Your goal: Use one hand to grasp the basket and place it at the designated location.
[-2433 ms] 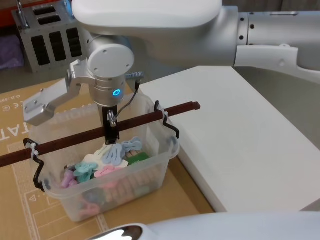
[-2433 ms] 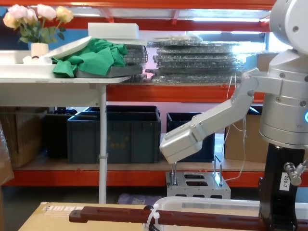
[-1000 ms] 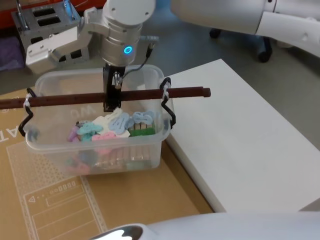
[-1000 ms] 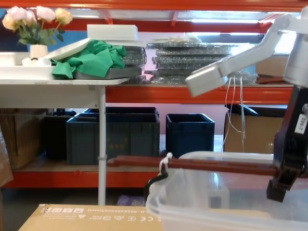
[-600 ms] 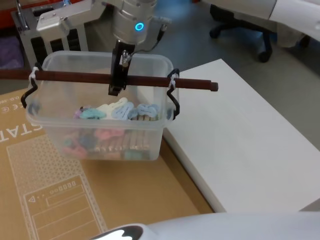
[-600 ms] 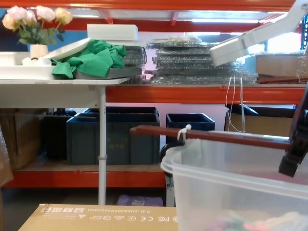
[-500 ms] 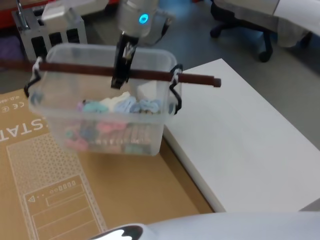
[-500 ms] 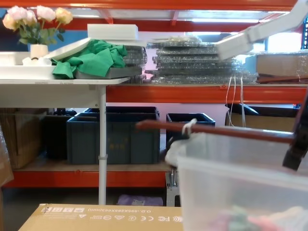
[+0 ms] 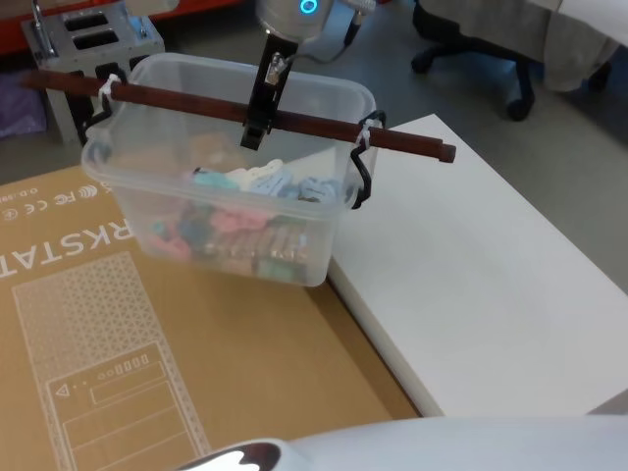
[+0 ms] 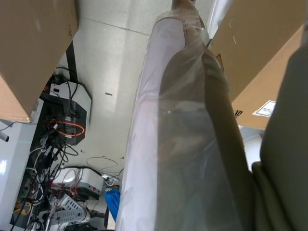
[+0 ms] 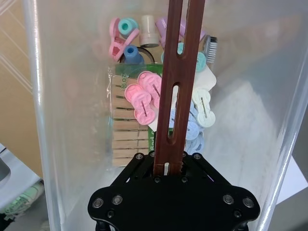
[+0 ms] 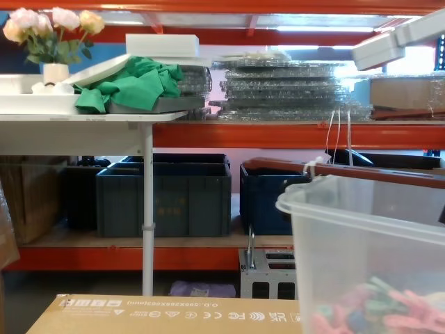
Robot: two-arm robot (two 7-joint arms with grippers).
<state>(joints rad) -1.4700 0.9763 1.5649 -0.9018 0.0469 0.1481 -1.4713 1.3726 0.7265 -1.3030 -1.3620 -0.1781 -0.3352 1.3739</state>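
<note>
The basket (image 9: 126,201) is a clear plastic tub holding several pastel clothes pegs (image 9: 257,183). It hangs tilted in the air above the cardboard box's right edge, beside the white platform. My right gripper (image 9: 255,130) is shut on the middle of its dark red-brown bar handle (image 9: 402,143). In the right wrist view the black gripper (image 11: 168,163) clamps the slotted handle (image 11: 175,82), with the pegs (image 11: 144,103) below. The chest view has the basket (image 12: 368,236) at the right, its handle (image 12: 361,172) level over the rim.
A white platform (image 9: 471,275) lies to the right and a flat cardboard box (image 9: 147,363) to the left. A grey metal rack (image 9: 83,34) stands behind. Across the room are dark blue crates (image 12: 163,198) and a white table (image 12: 90,115).
The right gripper has lifted the basket off the cardboard box by its handle. It has carried it up and to the right, closer to the white platform.
</note>
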